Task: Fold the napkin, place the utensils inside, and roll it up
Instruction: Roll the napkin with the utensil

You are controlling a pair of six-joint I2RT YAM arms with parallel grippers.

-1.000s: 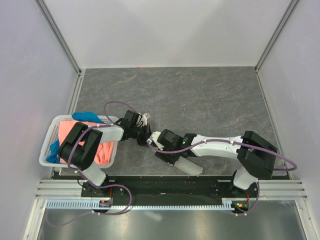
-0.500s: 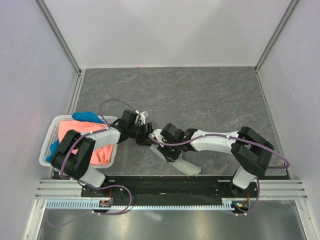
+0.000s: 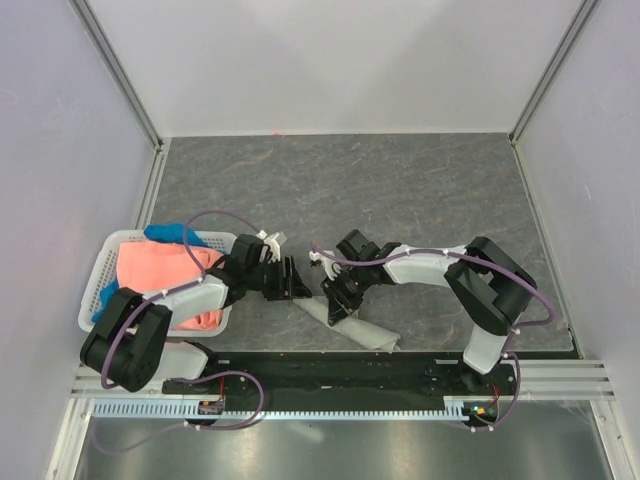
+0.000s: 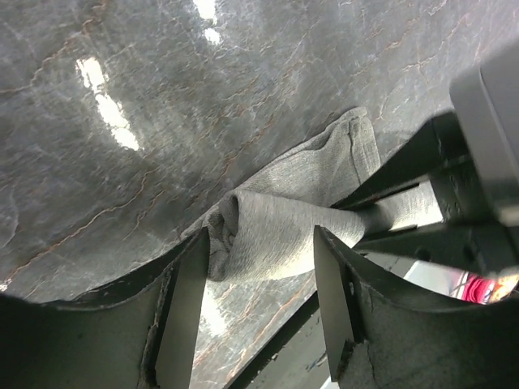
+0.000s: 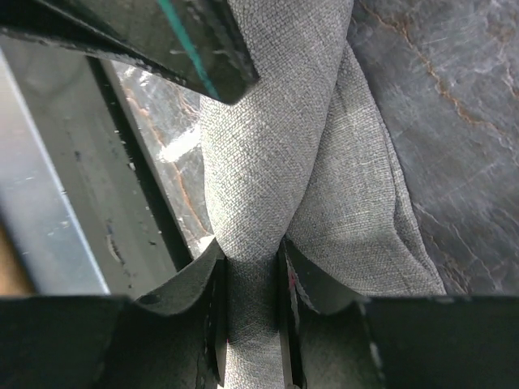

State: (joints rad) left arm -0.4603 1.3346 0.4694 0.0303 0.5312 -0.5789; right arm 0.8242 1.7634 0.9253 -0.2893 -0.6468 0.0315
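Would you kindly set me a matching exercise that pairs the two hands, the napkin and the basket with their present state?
Things:
1. left hand
2. right hand
3. napkin
4. basket

States:
A. holds a coral cloth and a blue cloth
B. open
C. shut on grey fabric
D. grey, twisted, lying on the table near its front edge

Pairs: 1-B, 2-C, 3-D, 4-A

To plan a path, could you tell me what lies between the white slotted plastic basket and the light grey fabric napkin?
Top view: the left arm's black gripper, jaws open, above the dark marbled tabletop, close to the napkin.
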